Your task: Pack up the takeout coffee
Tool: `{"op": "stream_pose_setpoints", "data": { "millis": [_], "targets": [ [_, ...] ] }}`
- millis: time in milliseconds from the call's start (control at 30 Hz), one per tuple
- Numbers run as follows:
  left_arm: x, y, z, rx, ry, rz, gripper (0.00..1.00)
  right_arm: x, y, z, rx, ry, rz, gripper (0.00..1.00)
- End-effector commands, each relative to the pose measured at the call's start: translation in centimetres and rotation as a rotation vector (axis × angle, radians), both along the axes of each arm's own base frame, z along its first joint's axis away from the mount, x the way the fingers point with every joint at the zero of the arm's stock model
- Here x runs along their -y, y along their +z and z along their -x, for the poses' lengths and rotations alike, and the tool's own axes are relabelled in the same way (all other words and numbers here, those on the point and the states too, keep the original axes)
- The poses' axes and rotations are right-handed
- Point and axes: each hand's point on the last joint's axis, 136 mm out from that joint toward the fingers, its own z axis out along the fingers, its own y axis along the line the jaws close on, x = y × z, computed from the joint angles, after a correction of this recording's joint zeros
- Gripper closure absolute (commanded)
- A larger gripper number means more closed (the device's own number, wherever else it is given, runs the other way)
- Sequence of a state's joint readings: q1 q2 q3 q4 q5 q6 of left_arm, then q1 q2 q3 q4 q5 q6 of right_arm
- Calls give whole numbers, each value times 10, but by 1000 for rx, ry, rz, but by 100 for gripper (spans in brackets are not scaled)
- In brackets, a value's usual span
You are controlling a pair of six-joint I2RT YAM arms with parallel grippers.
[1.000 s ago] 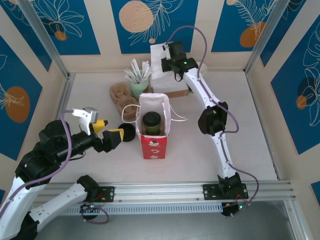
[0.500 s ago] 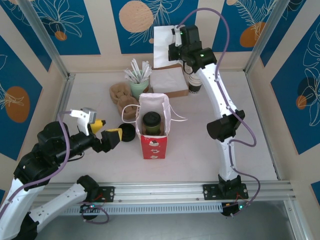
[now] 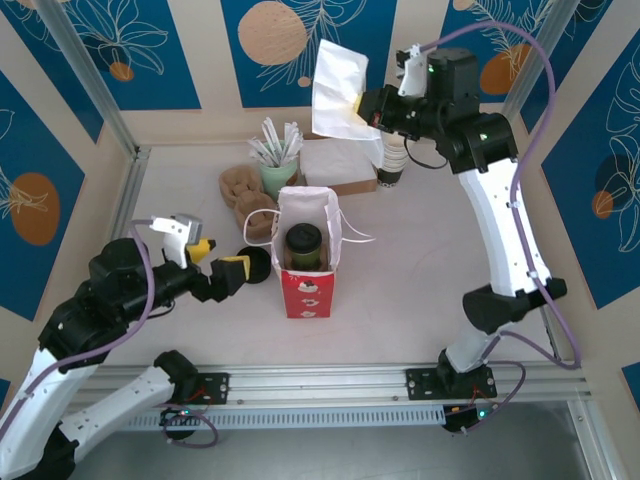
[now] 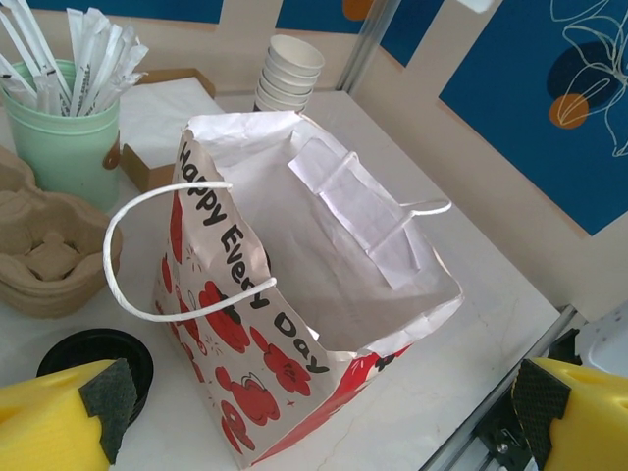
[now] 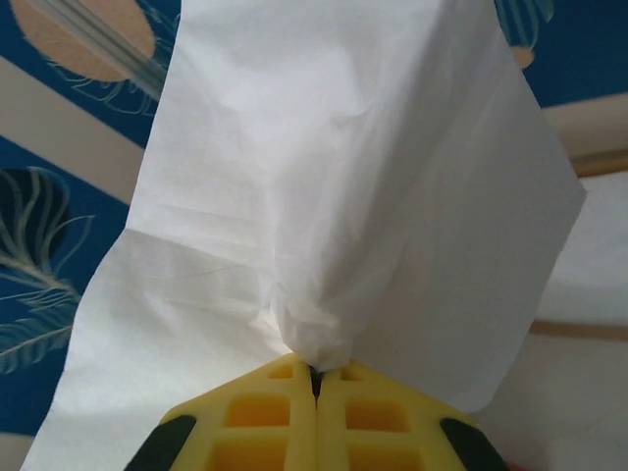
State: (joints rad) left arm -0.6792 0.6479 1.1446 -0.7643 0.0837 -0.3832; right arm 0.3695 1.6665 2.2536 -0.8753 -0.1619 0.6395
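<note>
The takeout coffee (image 3: 303,243), an olive-brown cup with a black lid, stands inside the open red-and-white paper bag (image 3: 305,262) at the table's middle. My left gripper (image 3: 220,258) is open just left of the bag, nothing between its yellow fingers (image 4: 65,424); in the left wrist view the bag (image 4: 257,339) fills the space ahead, its mouth gaping. My right gripper (image 3: 367,104) is raised at the back, shut on a white napkin (image 3: 337,88) that hangs from it. In the right wrist view the napkin (image 5: 343,196) is pinched at the closed tips (image 5: 315,381).
A napkin box (image 3: 340,165) sits behind the bag, with a stack of paper cups (image 3: 393,160) to its right. A green cup of wrapped stirrers (image 3: 277,165), pulp cup carriers (image 3: 243,188) and black lids (image 3: 255,265) lie left of the bag.
My right arm has lifted the napkin up off the box and swung it rightward, the sheet now hanging free. The left arm barely shifted.
</note>
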Motion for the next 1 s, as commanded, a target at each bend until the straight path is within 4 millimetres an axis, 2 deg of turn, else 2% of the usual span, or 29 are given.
{"op": "stream_pose_setpoints", "data": {
  "millis": [0,233,400,533,767,967],
  "targets": [
    [6,4,-6,26,-11,1,0,-23,7,30,-136,165,-198,100],
    [1,5,-13,56,34,-2,0,-32,6,78,-245,298,-338,100],
    [0,6,-19,77,56,-3,0,-35,-5,100,-293,324,-387,100],
    [2,7,-21,82,57,-7,0,-45,-20,117,-308,315,-356,100],
    [4,8,-22,80,49,-1,0,-73,-53,129,-346,330,-307,100],
    [2,8,-20,80,55,7,0,-92,-85,131,-378,321,-235,100]
  ]
}}
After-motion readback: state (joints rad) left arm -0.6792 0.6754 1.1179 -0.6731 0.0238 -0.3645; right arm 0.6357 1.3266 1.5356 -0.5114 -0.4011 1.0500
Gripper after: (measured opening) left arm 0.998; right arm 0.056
